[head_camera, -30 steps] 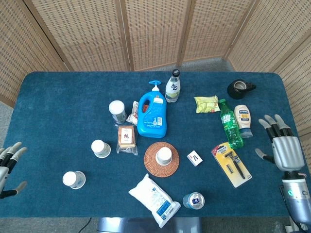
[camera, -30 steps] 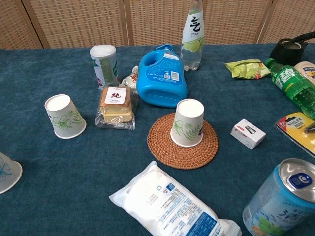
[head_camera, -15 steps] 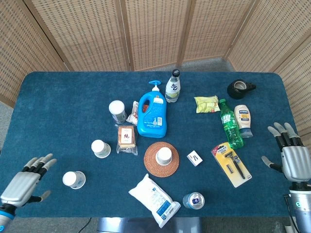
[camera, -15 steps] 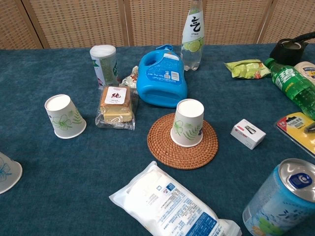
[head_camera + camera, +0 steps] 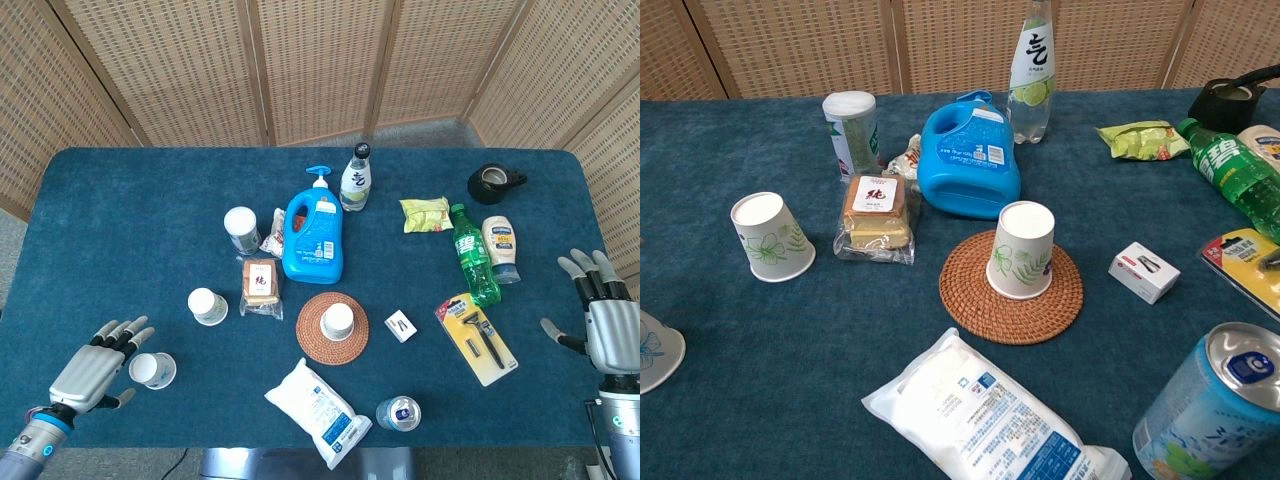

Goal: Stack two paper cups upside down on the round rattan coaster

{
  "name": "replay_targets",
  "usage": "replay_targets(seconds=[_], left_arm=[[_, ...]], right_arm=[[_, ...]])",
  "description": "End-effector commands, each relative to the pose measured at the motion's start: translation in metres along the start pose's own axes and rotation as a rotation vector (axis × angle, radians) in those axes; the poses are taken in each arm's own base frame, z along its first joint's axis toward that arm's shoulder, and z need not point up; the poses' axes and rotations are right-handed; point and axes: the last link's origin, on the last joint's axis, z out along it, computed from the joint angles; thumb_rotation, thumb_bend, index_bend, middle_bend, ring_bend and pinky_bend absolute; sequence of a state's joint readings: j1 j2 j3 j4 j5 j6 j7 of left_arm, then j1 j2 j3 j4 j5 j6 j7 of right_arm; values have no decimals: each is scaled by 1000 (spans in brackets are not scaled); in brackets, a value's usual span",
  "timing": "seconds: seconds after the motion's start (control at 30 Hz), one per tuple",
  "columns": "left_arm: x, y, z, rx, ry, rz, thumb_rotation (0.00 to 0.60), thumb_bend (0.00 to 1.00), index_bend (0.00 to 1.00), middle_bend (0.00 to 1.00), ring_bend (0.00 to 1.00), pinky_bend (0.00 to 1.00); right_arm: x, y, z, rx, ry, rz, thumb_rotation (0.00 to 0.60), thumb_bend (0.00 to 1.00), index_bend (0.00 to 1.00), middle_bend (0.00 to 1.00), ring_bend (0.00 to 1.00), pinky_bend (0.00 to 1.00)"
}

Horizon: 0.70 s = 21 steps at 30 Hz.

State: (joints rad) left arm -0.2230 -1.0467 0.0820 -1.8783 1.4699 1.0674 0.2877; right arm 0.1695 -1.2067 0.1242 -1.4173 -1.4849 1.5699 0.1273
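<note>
One white floral paper cup (image 5: 337, 321) (image 5: 1021, 250) stands upside down on the round rattan coaster (image 5: 316, 342) (image 5: 970, 301). Two more paper cups stand upside down on the blue cloth: one (image 5: 207, 306) (image 5: 770, 237) left of the coaster, another (image 5: 154, 370) (image 5: 655, 348) near the front left edge. My left hand (image 5: 94, 370) hovers just left of that front cup, open with fingers spread, holding nothing. At the table's right edge my right hand (image 5: 602, 322) is open and empty. Neither hand shows in the chest view.
Behind the coaster stand a blue detergent bottle (image 5: 314, 232), a clear drink bottle (image 5: 356, 178), a snack pack (image 5: 261, 284) and a small tub (image 5: 241, 229). A white pouch (image 5: 318, 409) and a can (image 5: 398, 413) lie in front; a small box (image 5: 401, 326), razor pack (image 5: 477, 336) and green bottle (image 5: 472, 254) lie right.
My left hand has come in from the table's left edge to just beside the front left cup. My right hand has drifted back toward the right edge. The cups have not moved.
</note>
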Motion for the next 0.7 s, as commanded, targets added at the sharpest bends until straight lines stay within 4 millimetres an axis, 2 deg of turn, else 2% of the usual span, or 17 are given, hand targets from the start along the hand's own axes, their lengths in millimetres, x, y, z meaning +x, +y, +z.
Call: replay_targets(seconds=[0.03, 0.2, 0.3, 0.4, 0.5, 0.57, 0.7], left_arm=[[-4, 3, 5, 1, -14, 14, 600, 315, 0, 0, 0, 0], [-9, 9, 12, -4, -26, 22, 600, 316, 0, 0, 0, 27], [-11, 13, 15, -9, -31, 27, 600, 320, 0, 0, 0, 99], [-14, 15, 18, -8, -37, 34, 600, 333, 60, 16, 0, 203], [-15, 17, 21, -10, -36, 38, 600, 346, 122, 128, 26, 309], [-16, 18, 22, -10, -37, 41, 600, 358, 190, 204, 91, 363], [-16, 19, 24, -5, -26, 44, 600, 378, 251, 264, 174, 407]], right_arm=[[-1, 0, 0, 0, -2, 5, 600, 183, 155, 124, 0, 222], [-2, -3, 0, 7, -4, 13, 600, 183, 154, 125, 0, 222], [-3, -4, -1, 8, -7, 18, 600, 185, 155, 126, 0, 222], [-4, -4, 0, 7, -9, 21, 600, 187, 155, 127, 0, 222], [-3, -3, 0, 6, -5, 23, 600, 192, 154, 128, 0, 222], [-3, -3, 0, 4, -2, 23, 600, 194, 154, 129, 0, 222], [-3, -3, 0, 0, -1, 31, 600, 200, 153, 134, 0, 221]])
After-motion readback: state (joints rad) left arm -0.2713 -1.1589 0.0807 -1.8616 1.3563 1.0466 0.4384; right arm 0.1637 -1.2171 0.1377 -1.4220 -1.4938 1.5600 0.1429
